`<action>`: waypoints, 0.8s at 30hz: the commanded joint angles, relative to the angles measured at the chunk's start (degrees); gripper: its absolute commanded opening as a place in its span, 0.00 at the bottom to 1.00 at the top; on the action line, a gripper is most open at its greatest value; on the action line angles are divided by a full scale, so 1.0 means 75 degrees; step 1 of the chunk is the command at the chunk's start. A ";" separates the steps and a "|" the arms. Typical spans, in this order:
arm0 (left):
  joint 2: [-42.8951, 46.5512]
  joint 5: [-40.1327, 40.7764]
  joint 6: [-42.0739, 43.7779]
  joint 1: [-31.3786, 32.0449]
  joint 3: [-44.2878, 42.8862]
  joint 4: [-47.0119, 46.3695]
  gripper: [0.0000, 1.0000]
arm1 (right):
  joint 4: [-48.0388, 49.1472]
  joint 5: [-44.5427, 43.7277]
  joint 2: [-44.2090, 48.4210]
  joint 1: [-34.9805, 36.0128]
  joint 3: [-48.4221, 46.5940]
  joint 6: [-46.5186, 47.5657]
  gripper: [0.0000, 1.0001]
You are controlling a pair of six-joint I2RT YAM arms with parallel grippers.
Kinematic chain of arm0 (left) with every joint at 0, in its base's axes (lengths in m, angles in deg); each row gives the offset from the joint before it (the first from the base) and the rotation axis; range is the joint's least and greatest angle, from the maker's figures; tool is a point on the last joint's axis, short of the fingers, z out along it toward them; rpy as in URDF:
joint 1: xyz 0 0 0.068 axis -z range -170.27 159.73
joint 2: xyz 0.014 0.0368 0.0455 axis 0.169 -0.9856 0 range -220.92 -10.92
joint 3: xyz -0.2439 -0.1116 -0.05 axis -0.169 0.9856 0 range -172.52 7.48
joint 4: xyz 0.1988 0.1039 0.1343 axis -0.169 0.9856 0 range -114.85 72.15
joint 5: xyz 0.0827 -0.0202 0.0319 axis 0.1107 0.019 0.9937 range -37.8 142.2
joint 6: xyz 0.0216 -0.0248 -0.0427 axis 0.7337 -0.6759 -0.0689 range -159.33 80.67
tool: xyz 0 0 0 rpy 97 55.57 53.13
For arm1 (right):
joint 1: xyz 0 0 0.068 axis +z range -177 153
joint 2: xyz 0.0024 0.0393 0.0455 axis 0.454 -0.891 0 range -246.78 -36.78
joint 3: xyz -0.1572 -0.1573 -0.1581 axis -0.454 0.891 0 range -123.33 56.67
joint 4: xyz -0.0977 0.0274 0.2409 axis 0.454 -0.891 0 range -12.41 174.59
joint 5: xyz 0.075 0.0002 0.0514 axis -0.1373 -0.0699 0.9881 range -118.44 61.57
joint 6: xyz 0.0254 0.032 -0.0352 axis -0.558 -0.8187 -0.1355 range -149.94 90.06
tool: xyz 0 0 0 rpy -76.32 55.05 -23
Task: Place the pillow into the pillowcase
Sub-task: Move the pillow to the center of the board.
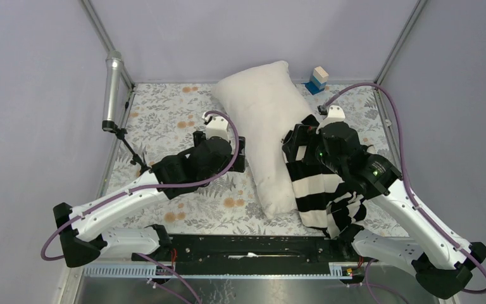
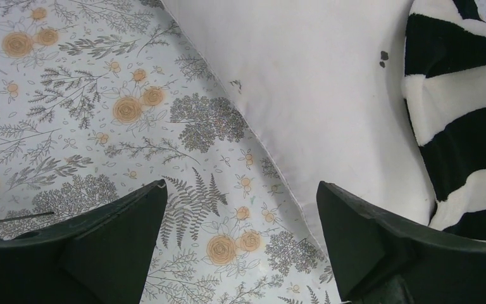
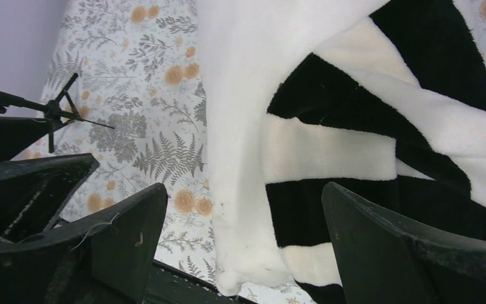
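The pillow (image 1: 262, 120) lies diagonally on the floral bench (image 1: 164, 120), outside the striped pillowcase (image 1: 319, 193), which is crumpled against the pillow's right edge. The left end effector (image 2: 240, 184) hangs over the pillow's left edge with its fingers apart. The right end effector (image 3: 244, 186) hangs over the pillow's right edge, also spread.

The big puffy white pillow (image 1: 262, 123) lay slanted on the flowery cloth. The striped black-and-white pillowcase (image 1: 319, 190) lay crumpled beside it, touching its right edge.
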 commanded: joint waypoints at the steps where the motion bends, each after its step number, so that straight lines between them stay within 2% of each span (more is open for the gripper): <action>1: 0.0234 0.0423 -0.0127 -0.0021 -0.0285 -0.0168 0.99 | -0.0264 -0.0283 -0.0009 0.0067 -0.0177 0.0035 0.99; 9: 0.0411 0.0235 -0.0121 -0.0082 -0.0099 -0.0296 0.99 | -0.0333 -0.0339 -0.0043 0.0063 -0.0002 -0.0044 0.99; 14: 0.0077 -0.0179 -0.0145 -0.0402 -0.0072 -0.0452 0.99 | -0.0467 -0.0279 -0.0283 0.0066 0.0184 -0.0193 0.99; 19: -0.0787 -0.0758 -0.0334 -0.0963 -0.0198 -0.0677 0.99 | -0.0686 -0.0444 -0.0700 0.0062 0.0598 -0.0552 0.99; 24: -0.1877 -0.0860 -0.0534 -0.1316 -0.0425 -0.1424 0.99 | -0.0679 -0.0641 -0.1241 0.0057 0.1144 -0.0908 0.99</action>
